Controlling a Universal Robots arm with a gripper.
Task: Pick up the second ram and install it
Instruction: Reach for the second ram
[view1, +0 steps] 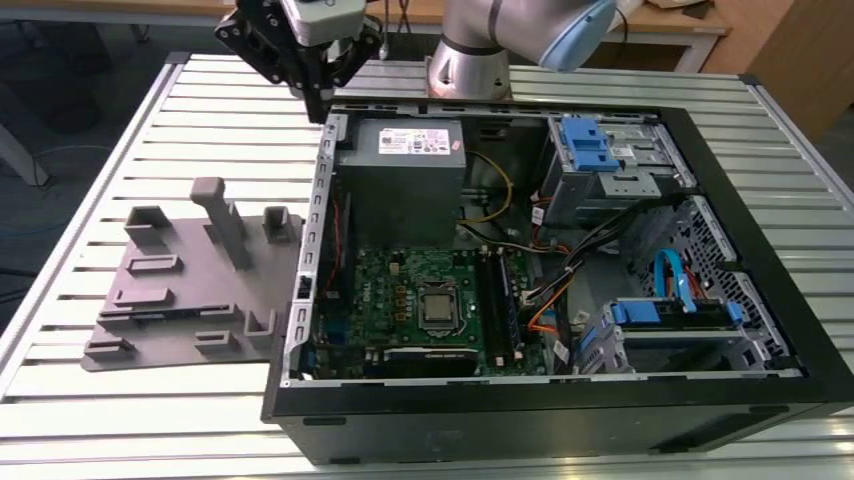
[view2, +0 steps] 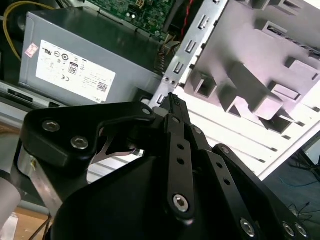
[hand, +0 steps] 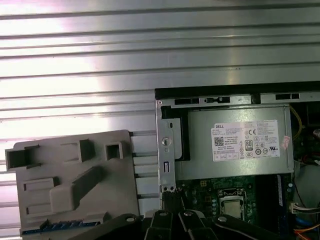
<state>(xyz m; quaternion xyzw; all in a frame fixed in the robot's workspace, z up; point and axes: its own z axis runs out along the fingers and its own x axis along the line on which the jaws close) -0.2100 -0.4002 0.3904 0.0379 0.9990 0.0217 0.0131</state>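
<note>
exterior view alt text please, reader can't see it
Open computer case on a slatted table, motherboard exposed. The tool hangs over the case's far corner; a grey fixture lies to the exterior view's left of the case.

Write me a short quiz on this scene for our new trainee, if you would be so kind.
1. True or false: the claw hangs over the middle of the motherboard.
2. Multiple choice: what lies on the table at the exterior view's left of the computer case? A) a grey plastic fixture B) a keyboard C) a monitor
3. Short answer: what does the claw hold?

Key
1. False: it is off the motherboard, by the computer case's corner beside the power supply.
2. A.
3. Nothing that can be seen; the claw is shut.
</note>
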